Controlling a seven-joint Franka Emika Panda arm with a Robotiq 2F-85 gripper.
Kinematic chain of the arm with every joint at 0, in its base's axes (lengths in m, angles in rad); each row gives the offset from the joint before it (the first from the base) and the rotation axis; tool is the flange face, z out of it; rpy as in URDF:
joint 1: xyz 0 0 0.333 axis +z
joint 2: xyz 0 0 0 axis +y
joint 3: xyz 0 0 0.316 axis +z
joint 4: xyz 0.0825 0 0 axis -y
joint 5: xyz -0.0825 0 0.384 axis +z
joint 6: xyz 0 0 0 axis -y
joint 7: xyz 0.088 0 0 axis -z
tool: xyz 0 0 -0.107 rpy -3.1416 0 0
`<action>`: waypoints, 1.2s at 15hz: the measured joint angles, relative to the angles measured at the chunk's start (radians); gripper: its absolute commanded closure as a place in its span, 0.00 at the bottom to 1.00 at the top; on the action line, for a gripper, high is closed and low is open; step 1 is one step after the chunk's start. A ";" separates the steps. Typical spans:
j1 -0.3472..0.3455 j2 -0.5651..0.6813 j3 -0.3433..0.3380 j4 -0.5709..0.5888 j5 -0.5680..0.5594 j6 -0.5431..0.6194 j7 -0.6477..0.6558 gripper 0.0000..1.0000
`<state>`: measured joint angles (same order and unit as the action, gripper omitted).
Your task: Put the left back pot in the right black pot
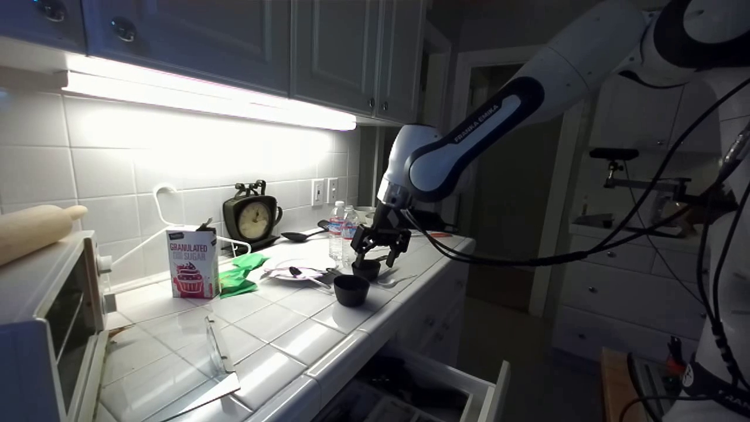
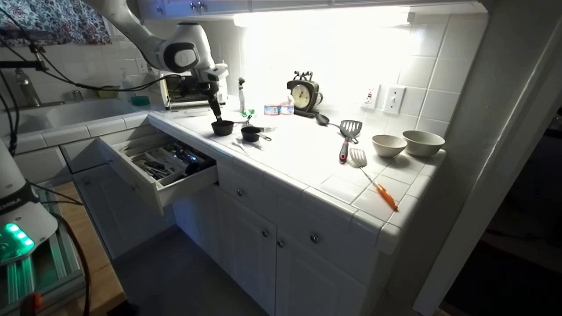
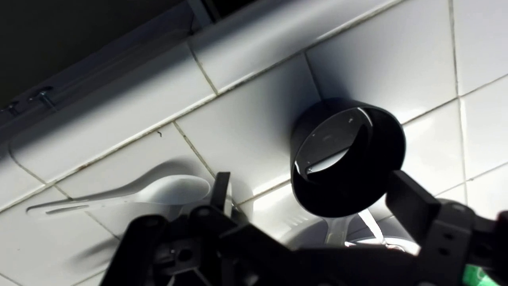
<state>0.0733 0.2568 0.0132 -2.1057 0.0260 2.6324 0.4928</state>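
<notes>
The left pot (image 1: pixel 351 291) is a small round black cup, upright on the tiled counter near the front edge; it also shows in an exterior view (image 2: pixel 222 128) and, large, in the wrist view (image 3: pixel 349 167), its opening facing the camera. The right pot (image 1: pixel 367 270), its black near twin, stands beside it, with its handle showing in an exterior view (image 2: pixel 250 134). I cannot make it out in the wrist view. My gripper (image 3: pixel 309 178) is open, fingers wide apart; it also shows in both exterior views (image 1: pixel 375 262) (image 2: pixel 218 118). The right finger overlaps the left pot's edge; contact is unclear.
A white spoon (image 3: pixel 174 190) lies beside the pots. A plate (image 1: pixel 296 271), sugar carton (image 1: pixel 193 264), clock (image 1: pixel 255 220) and water bottles (image 1: pixel 337 231) stand farther back. An open drawer (image 2: pixel 175 169) juts out below the counter edge. Bowls (image 2: pixel 388 145) stand at the far end.
</notes>
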 measured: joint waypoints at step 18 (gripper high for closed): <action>0.017 0.191 -0.005 0.172 0.010 0.075 -0.162 0.00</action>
<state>0.0906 0.4481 0.0080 -1.9338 0.0364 2.7076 0.3311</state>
